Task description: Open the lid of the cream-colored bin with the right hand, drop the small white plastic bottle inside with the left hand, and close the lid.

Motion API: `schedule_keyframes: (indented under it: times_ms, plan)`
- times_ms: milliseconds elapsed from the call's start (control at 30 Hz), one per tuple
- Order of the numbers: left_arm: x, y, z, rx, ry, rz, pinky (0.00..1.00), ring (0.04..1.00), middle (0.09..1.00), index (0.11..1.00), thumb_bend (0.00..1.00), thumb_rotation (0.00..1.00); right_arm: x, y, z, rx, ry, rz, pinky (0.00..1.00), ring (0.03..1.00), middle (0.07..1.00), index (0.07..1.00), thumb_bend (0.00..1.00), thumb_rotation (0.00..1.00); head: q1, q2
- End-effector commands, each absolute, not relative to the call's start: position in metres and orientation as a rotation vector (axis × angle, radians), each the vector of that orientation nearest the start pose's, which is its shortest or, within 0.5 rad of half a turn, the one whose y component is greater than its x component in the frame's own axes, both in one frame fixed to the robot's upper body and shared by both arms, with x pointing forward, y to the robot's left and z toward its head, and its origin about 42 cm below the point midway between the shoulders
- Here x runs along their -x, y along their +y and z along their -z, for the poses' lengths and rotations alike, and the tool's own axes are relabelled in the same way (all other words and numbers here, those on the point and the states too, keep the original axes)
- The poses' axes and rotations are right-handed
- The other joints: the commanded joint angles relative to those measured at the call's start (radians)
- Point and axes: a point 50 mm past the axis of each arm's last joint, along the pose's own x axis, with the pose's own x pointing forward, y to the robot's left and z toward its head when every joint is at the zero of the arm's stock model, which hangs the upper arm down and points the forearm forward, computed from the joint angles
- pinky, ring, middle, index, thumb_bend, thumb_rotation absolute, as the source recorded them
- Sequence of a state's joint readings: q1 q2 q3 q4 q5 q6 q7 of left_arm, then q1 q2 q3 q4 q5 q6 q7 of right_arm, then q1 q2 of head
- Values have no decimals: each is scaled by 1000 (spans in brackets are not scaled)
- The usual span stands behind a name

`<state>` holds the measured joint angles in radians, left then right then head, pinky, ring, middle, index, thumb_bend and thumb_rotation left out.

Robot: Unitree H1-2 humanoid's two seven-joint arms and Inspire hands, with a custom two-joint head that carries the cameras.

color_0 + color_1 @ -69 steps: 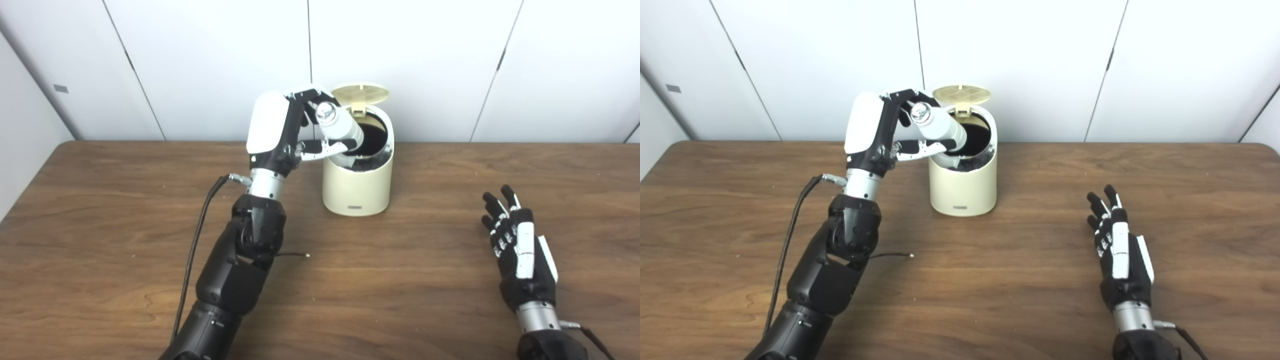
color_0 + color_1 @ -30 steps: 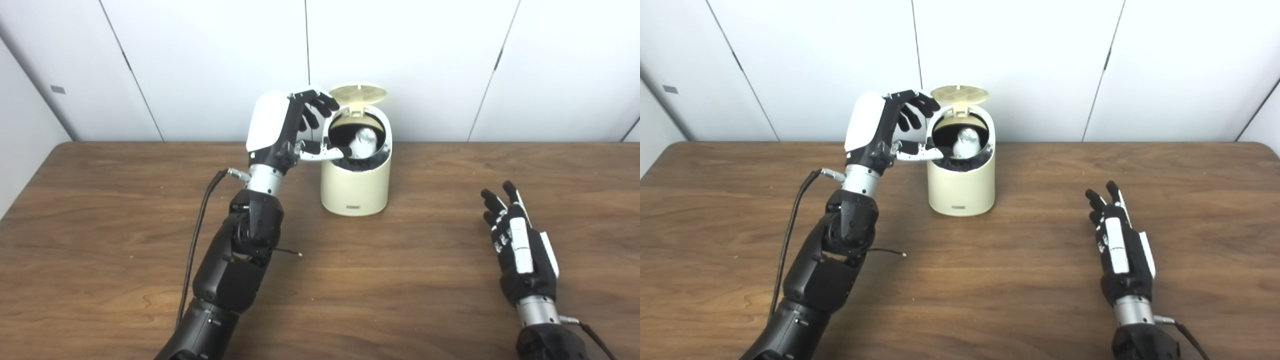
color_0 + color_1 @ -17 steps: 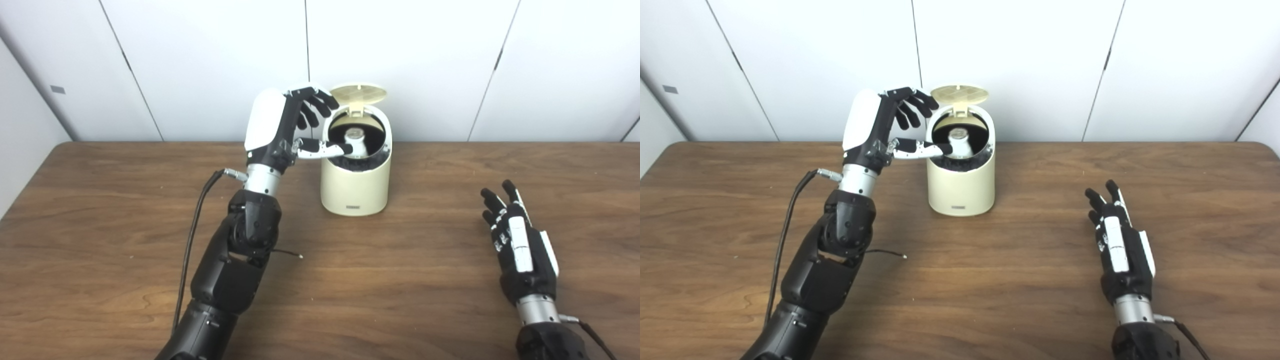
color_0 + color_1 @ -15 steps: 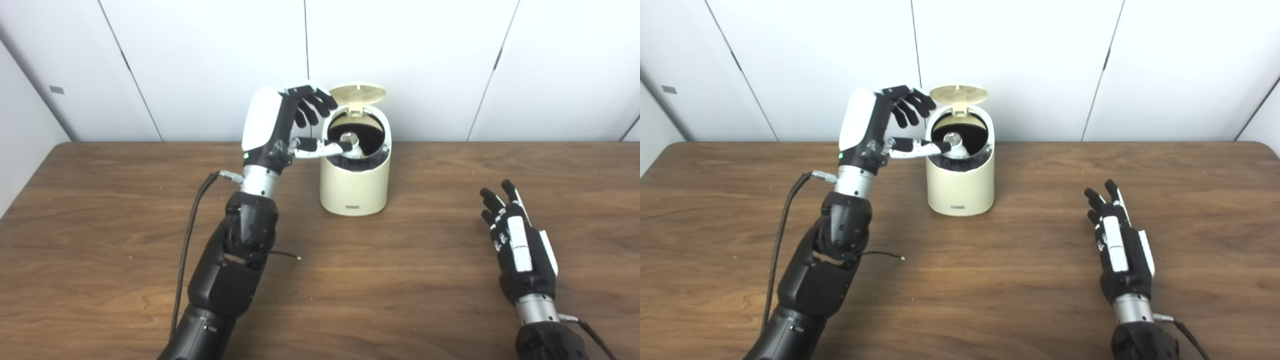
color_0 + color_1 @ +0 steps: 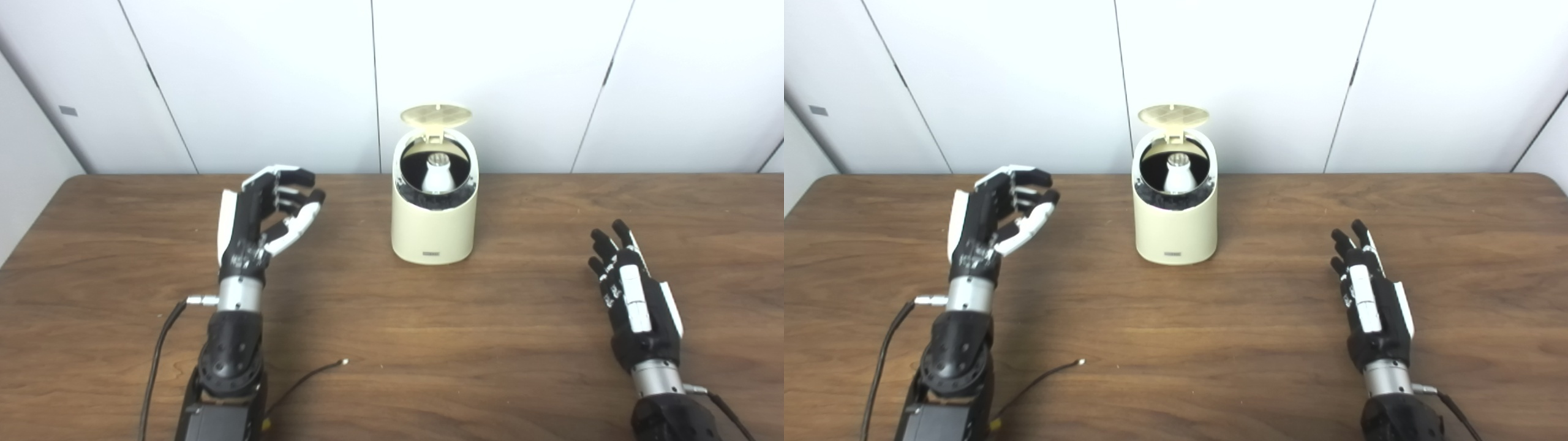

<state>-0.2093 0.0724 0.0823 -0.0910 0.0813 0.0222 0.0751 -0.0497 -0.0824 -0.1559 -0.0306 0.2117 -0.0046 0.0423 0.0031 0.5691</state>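
Left eye view: brown wood-grain table [image 5: 429, 343]; white panelled wall [image 5: 257, 79] behind. Cream bin [image 5: 433, 229] near far edge, lid [image 5: 436, 114] raised, white bottle [image 5: 437, 176] upright inside. Left hand [image 5: 260, 223] empty, fingers loosely spread.

Right eye view: right hand [image 5: 1371, 306] empty, fingers apart, well right of bin. Loose black cable [image 5: 1041, 380] on tabletop.

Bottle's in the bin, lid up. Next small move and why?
Probably bring the right hand up toward the lid to push it shut. The bottle stands inside the bin, the lid is upright and open, and the left hand is empty and clear of the bin.
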Motion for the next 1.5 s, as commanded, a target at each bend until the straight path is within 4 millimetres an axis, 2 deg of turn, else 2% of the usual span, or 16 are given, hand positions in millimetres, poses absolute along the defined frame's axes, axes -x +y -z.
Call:
schedule_keyframes:
  times_ms: [0,33,100,200,300,467,733,900,1033,1100,1233,1300,1400,1467]
  plan:
    - [-342,242,-201,-66,-324,-71,698,778,840,884,652,984,-294,-276,-121,-128,-132,96,938,956,903,946,634,790,1,1]
    - [-339,244,-197,-45,-305,-53,793,848,904,953,667,994,-295,-276,-124,-122,-138,92,943,959,911,947,631,799,-3,3]
    - [-334,247,-189,-18,-275,-29,914,923,966,988,667,999,-296,-278,-130,-97,-153,73,959,968,934,962,622,823,-6,5]
    - [-326,250,-177,17,-234,-9,991,985,997,999,687,1000,-300,-280,-142,-41,-181,51,982,981,964,973,610,885,-9,10]
    - [-318,248,-165,34,-200,-4,1000,999,1000,1000,696,1000,-308,-282,-156,5,-211,28,999,998,978,975,596,919,-9,8]
    - [-309,240,-149,72,-156,13,1000,1000,1000,1000,696,1000,-324,-281,-182,121,-258,-5,1000,1000,988,961,656,977,-16,11]
    - [-305,234,-135,70,-101,14,1000,1000,1000,1000,689,1000,-353,-266,-238,258,-328,-47,1000,993,952,919,701,977,-26,22]
    - [-304,231,-131,60,-86,9,1000,1000,1000,1000,670,1000,-374,-245,-280,368,-400,-101,997,991,962,918,649,998,-25,26]
    - [-304,230,-130,50,-81,9,1000,1000,1000,1000,653,1000,-398,-223,-311,513,-440,-143,913,952,942,898,619,1000,-21,26]
    - [-303,229,-129,57,-78,5,1000,1000,1000,1000,654,1000,-407,-215,-321,580,-452,-151,854,921,932,898,577,1000,-18,28]
    - [-303,229,-128,71,-68,-1,1000,1000,1000,1000,690,1000,-422,-195,-338,673,-469,-156,821,900,922,887,588,1000,-14,19]
    - [-303,229,-128,73,-70,-2,1000,1000,1000,1000,691,1000,-429,-188,-342,700,-468,-163,839,912,927,885,605,1000,-14,19]
    - [-303,230,-127,74,-68,-7,1000,1000,1000,1000,683,1000,-438,-174,-349,756,-466,-185,931,974,973,909,594,1000,-15,16]
    - [-303,230,-126,77,-68,-9,1000,1000,1000,1000,683,1000,-444,-164,-353,780,-472,-193,942,986,982,910,583,1000,-14,16]
